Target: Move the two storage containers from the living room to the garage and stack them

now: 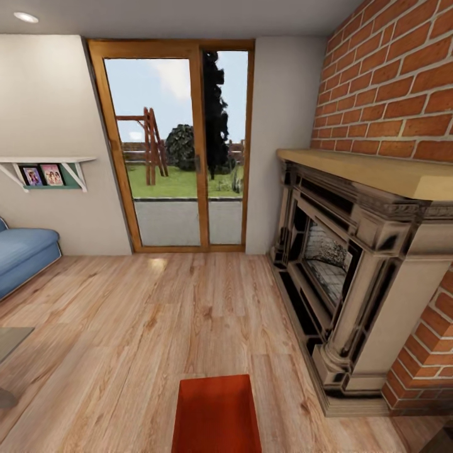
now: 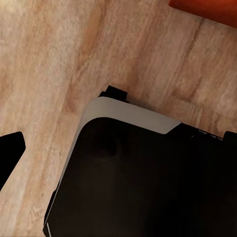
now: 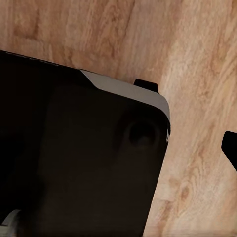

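container: one storage container [image 1: 217,412] lies on the wood-plank floor [image 1: 145,327] right in front of you, its orange-red face seen from the head camera; its long axis looks to run straight away from you, toward the glass doors [image 1: 179,151].
second container: you have no sight of it here, so its place can't be told.
way from the fingers: in the left wrist view an orange-red corner [image 2: 210,10] sits at the picture's edge, out ahead of that arm and well apart from it, past the robot's dark base [image 2: 143,177].
nearer arm: judging by that corner, your left arm seems the closer one; the right wrist view gives you plank floor and the base [image 3: 79,158].
left fingers: two dark tips wide apart, one at each side edge of the frame, touching nothing; released.
right fingers: one dark tip [image 3: 230,148] at the edge, nothing near it; released or clenched can't be told.
room: still the living room, with the fireplace [image 1: 352,277] to your right and the blue sofa [image 1: 22,251] to your left.
writing: none readable; the framed photos [image 1: 43,175] on the wall shelf are too small.
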Controlling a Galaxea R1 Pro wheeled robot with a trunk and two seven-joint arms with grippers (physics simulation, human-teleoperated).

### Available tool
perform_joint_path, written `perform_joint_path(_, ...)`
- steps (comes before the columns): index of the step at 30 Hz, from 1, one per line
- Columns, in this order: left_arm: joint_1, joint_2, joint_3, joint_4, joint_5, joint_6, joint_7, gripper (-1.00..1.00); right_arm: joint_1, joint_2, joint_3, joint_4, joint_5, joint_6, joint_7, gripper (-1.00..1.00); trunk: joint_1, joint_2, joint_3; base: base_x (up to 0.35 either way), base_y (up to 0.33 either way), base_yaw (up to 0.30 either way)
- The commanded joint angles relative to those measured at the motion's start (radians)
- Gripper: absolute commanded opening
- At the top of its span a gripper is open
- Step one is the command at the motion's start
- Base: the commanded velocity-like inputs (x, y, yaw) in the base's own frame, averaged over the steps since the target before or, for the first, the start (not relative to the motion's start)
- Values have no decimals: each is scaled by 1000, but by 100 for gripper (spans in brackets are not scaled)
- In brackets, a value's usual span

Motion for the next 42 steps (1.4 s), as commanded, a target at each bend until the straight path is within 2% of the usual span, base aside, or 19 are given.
perform_joint_path(1,-1,0,6,0,1,-3,2,100,-1,0,7,3,-3,-4,-3,100,0,-1,-1,0,0,0)
perform_joint_path(42,-1,0,6,0,1,-3,2,100,-1,-4,12,3,0,13,18,100,0,-1,-60,0,0,13)
